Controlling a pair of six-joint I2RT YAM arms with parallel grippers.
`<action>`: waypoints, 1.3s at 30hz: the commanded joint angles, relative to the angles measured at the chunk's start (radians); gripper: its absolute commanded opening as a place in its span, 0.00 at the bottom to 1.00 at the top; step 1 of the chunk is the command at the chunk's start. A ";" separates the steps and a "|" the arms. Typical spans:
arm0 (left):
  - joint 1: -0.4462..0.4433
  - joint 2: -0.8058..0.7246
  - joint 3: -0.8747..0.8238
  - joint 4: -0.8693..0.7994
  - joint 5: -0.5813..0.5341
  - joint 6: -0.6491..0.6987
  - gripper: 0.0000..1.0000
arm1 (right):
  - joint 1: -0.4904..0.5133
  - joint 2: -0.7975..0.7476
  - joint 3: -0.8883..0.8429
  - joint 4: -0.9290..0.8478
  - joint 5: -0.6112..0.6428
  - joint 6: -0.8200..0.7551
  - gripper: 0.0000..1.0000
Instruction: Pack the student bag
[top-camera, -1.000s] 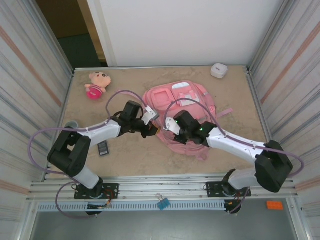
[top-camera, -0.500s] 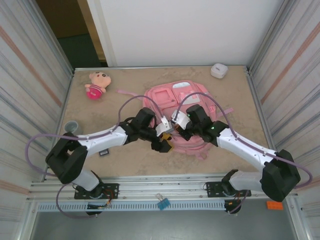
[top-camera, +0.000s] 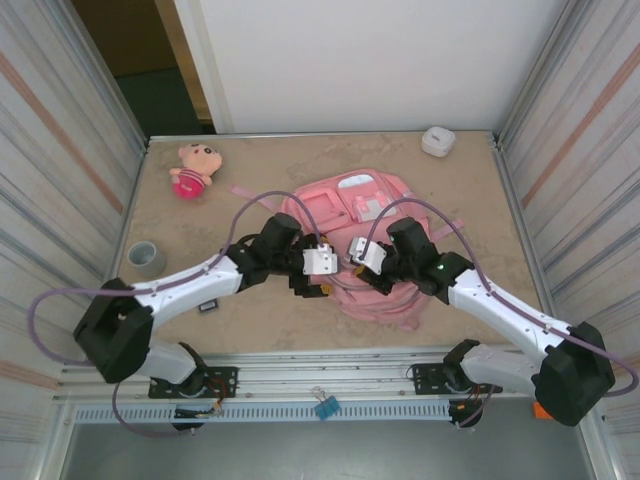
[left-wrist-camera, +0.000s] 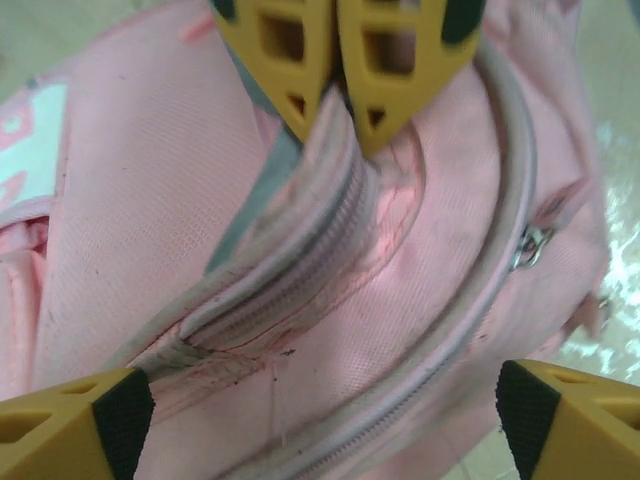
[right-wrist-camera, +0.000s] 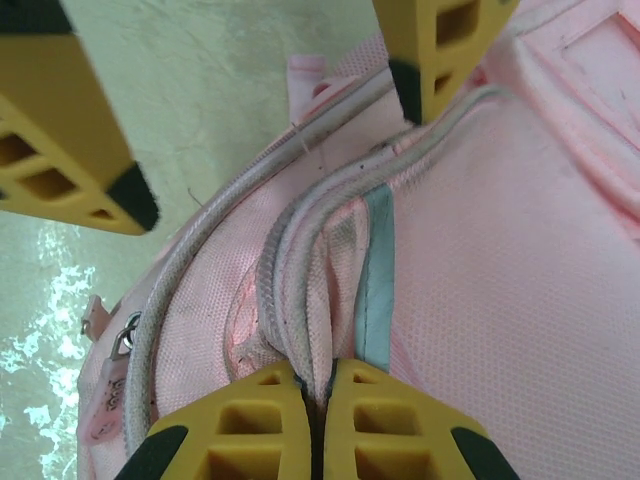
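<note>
From above, I see the student bag (top-camera: 372, 200) lying flat in the middle of the table, its near part under my 2 arms. A second ago my left gripper (top-camera: 312, 284) was shut and off by the bag's left edge. Now it has come over the bag and its jaws have swung wide, holding nothing. The right gripper (top-camera: 352, 272) has risen a bit, and the bag has shifted a little too. I think this means the left one is getting ready to grab the bag so we can pull it open. The plush doll (top-camera: 190, 168) and the tape roll (top-camera: 145, 257) sit well apart, not packed yet. In the left wrist view, my own 2 fingers stand far apart at the bottom corners, and the right gripper's jaws are squeezed shut on the raised zip seam (left-wrist-camera: 300, 260). A zip puller (left-wrist-camera: 530, 245) hangs off to the side. In the right wrist view, the same pinch is on the seam beside a grey trim strip (right-wrist-camera: 375, 270). I cannot tell if the zip is open, and the inside of the bag is hidden.
</note>
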 joint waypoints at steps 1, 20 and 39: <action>0.003 0.052 0.055 -0.046 -0.002 0.130 0.87 | -0.019 -0.039 0.017 0.017 -0.122 -0.035 0.00; -0.033 0.017 0.012 0.094 -0.053 -0.515 0.00 | -0.138 -0.100 0.186 -0.159 -0.065 0.540 0.54; -0.031 0.019 0.029 0.063 0.035 -0.609 0.00 | 0.267 -0.097 0.208 -0.459 0.393 1.149 0.48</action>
